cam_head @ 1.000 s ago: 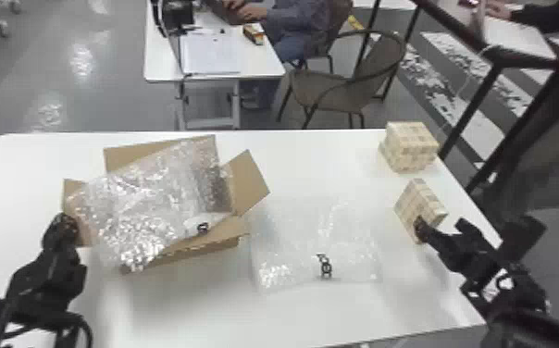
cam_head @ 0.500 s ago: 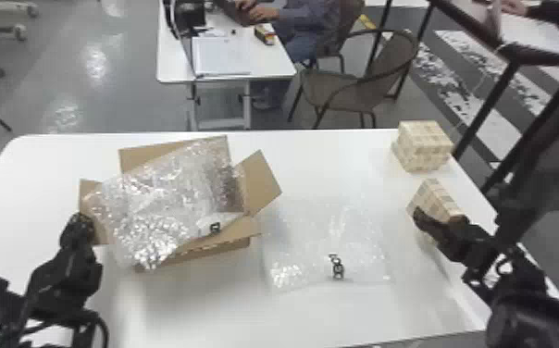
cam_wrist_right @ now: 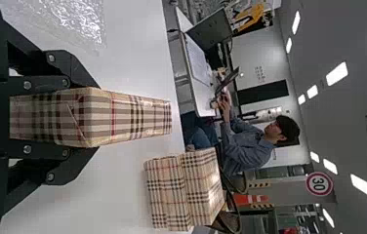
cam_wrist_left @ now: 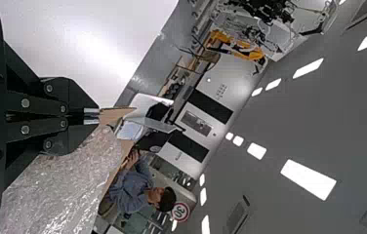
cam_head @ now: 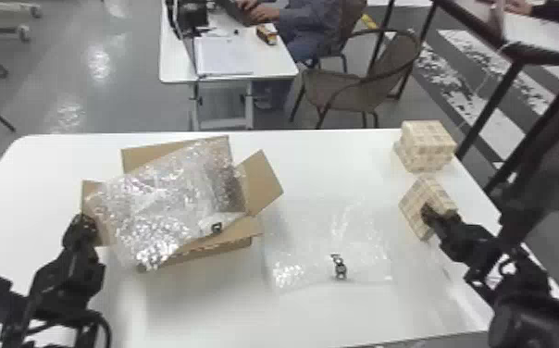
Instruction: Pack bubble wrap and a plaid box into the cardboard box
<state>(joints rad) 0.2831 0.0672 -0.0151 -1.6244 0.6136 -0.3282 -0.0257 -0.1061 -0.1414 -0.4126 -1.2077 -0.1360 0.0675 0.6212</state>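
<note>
The open cardboard box [cam_head: 264, 183] is at the table's left half, a bubble wrap sheet [cam_head: 163, 203] bulging over its opening and front edge. Another clear bubble wrap [cam_head: 320, 250] lies flat at the table's middle. My left gripper [cam_head: 82, 222] is at the box's left side; in the left wrist view, the shut left gripper [cam_wrist_left: 92, 116] has its tips against a cardboard flap [cam_wrist_left: 115, 115]. On the right, my right gripper [cam_head: 436, 215] holds a tilted plaid box [cam_head: 415, 199]. The right wrist view has this plaid box [cam_wrist_right: 98, 117] between the fingers of my right gripper [cam_wrist_right: 81, 118].
More plaid boxes [cam_head: 426, 143] stand together at the table's back right corner. Behind the white table [cam_head: 292, 314] are a small desk [cam_head: 177, 60] and a chair [cam_head: 343, 88]. A dark railing [cam_head: 491, 111] rises off the right edge.
The head view has shifted slightly. My right gripper has moved a little forward along the plaid box, which now sits slightly farther left relative to the back boxes. The left arm keeps its place beside the cardboard box.
</note>
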